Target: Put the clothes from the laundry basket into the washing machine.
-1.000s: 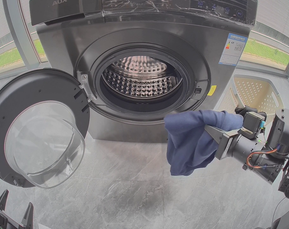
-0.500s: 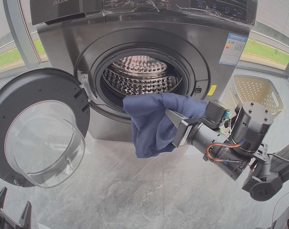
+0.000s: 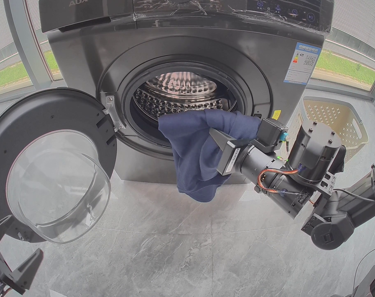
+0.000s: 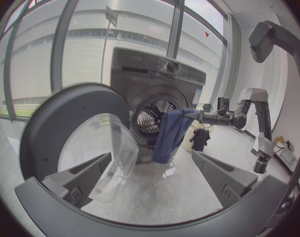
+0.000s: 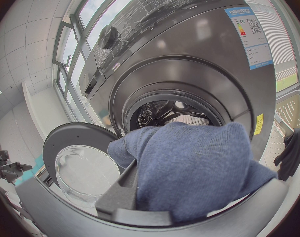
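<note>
Since a second ago: right arm has swung the blue garment [image 3: 195, 153] from beside the laundry basket [image 3: 336, 120] over to the front of the washing machine [image 3: 187, 42]. Left gripper [image 3: 15, 247] has shifted slightly, low by the open door [image 3: 51, 161].

Current state:
- Right gripper [image 3: 220, 139] is clamped on the blue garment. The cloth is bunched over the fingers and covers most of them.
- The garment's upper fold sits level with the lower lip of the drum [image 3: 181, 100] opening, just in front of it. No part looks to be inside yet.
- The rest hangs free below the gripper, in front of the machine's front panel and above the floor.
- Left gripper is wide open and holds nothing, well apart from the garment.
- A dark garment [image 5: 293, 152] hangs over the basket's rim.

Risks, as I judge them:
- Letting go here would likely drop the cloth to the floor, since most of it hangs outside and below the opening.
- Pushing straight in could drag the hanging tail against the lip, leaving it draped over the seal.
- With the cloth wrapped over the fingers, it may cling when they part.
</note>
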